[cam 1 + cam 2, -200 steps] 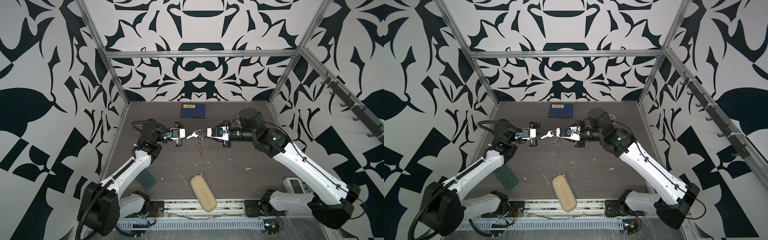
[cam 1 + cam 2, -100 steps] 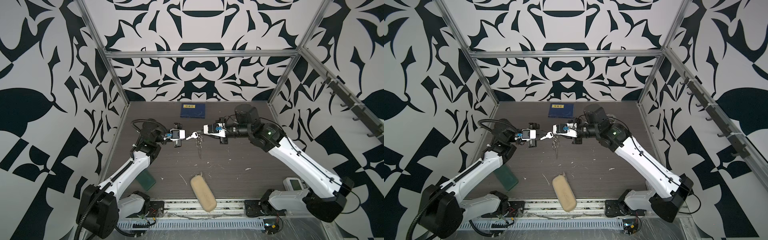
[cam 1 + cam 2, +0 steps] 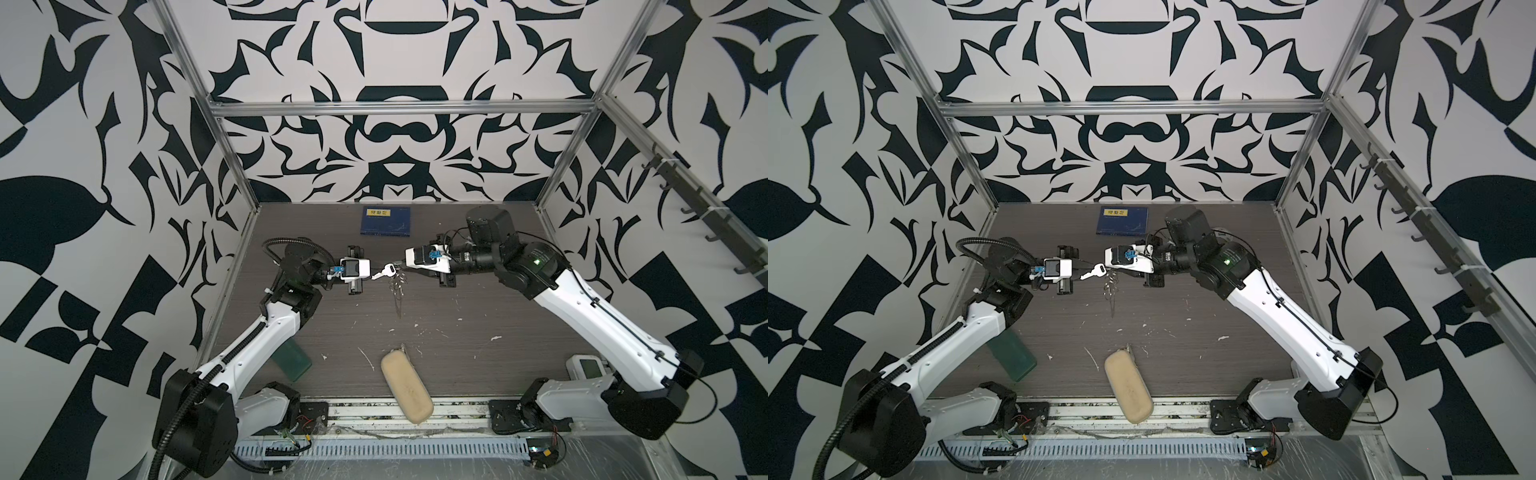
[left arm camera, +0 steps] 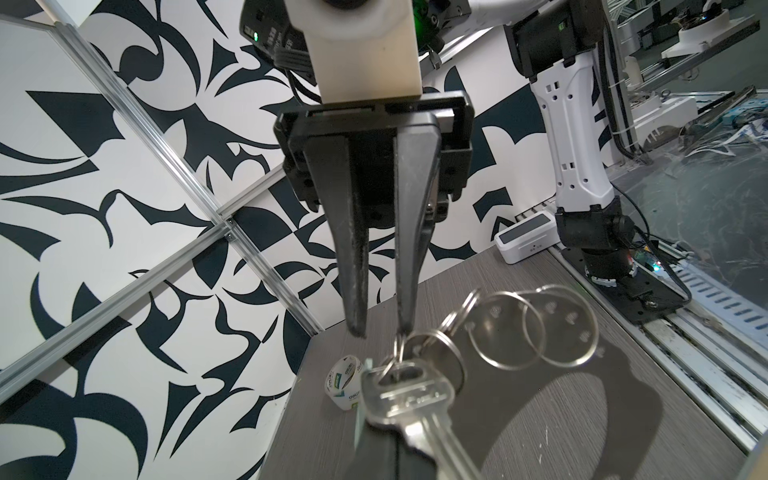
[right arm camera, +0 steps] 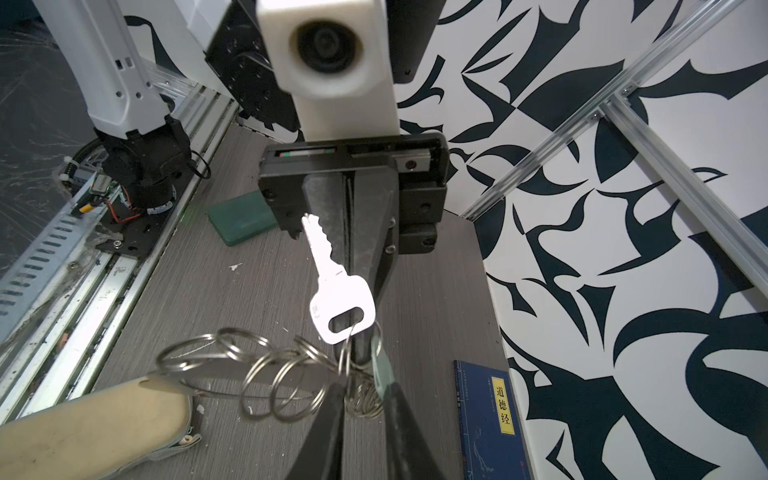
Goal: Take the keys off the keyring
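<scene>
A silvery key hangs in mid-air between both arms, flat side up. It lies along the fingers of my left gripper, which is shut on the small wire ring threaded through the key's head. The keyring dangles from there as a chain of wire rings above the table. My right gripper faces it with the fingers a little apart. One fingertip touches the ring at the key's head and the gap between the fingers is empty.
A blue book lies at the back of the dark table. A tan pouch overhangs the front edge, a green case lies front left, a white device front right. A tape roll stands by the wall.
The right arm has drawn its elbow back and its gripper has edged left, closer to the key's head. The left gripper and the key have barely moved.
</scene>
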`<state>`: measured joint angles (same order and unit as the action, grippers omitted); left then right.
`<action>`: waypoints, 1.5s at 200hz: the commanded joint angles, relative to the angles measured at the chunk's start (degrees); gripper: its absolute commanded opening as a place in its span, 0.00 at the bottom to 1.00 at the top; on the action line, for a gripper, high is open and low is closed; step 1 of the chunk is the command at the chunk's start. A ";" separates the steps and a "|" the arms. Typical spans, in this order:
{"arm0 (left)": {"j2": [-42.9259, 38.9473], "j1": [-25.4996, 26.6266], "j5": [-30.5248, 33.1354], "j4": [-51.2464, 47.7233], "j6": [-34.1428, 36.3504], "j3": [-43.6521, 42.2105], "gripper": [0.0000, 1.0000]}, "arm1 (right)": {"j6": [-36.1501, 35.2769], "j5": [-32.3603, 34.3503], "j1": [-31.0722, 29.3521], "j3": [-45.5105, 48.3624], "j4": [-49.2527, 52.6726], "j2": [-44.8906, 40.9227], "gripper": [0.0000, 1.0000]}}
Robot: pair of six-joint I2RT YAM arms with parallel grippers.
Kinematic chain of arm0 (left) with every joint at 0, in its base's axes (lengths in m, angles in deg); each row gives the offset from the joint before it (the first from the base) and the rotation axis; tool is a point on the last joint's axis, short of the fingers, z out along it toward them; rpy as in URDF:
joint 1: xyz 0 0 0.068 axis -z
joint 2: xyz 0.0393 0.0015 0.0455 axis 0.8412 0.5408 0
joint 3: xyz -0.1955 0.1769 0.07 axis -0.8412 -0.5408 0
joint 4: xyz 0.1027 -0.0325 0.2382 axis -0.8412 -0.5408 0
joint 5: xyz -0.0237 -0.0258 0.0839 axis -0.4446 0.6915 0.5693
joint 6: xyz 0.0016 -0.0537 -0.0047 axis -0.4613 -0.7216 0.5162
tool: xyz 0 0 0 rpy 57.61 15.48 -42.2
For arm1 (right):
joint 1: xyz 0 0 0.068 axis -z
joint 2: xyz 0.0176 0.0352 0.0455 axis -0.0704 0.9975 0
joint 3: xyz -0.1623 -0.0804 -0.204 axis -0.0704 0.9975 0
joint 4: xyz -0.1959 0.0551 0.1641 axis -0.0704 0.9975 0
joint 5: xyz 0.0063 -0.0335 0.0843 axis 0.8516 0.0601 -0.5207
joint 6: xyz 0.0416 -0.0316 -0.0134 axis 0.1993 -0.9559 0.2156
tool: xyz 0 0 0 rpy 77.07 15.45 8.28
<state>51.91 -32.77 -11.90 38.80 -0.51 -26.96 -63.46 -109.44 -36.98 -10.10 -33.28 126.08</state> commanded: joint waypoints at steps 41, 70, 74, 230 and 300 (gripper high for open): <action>-0.28 0.01 -0.36 1.73 0.55 1.75 0.00 | 0.01 -1.36 -0.05 -2.37 2.39 -0.15 0.18; -0.22 -0.03 -0.66 1.68 0.64 1.72 0.00 | 0.02 -2.03 -0.03 -3.53 2.35 0.54 0.15; -0.23 0.00 -0.63 1.68 0.64 1.73 0.00 | -0.03 -2.19 -0.06 -3.69 2.33 0.71 0.15; -0.94 0.12 -0.97 -2.26 3.02 2.25 0.00 | -2.16 -1.53 -1.71 -7.61 4.58 5.53 0.00; -3.26 -2.97 1.08 -3.33 2.67 -0.53 0.19 | -4.04 -1.65 -1.19 -9.10 5.88 3.74 0.00</action>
<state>50.66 -34.11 -11.20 34.93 2.14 -26.83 -66.59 -109.44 -37.85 -15.78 -27.27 131.43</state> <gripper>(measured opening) 0.158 0.041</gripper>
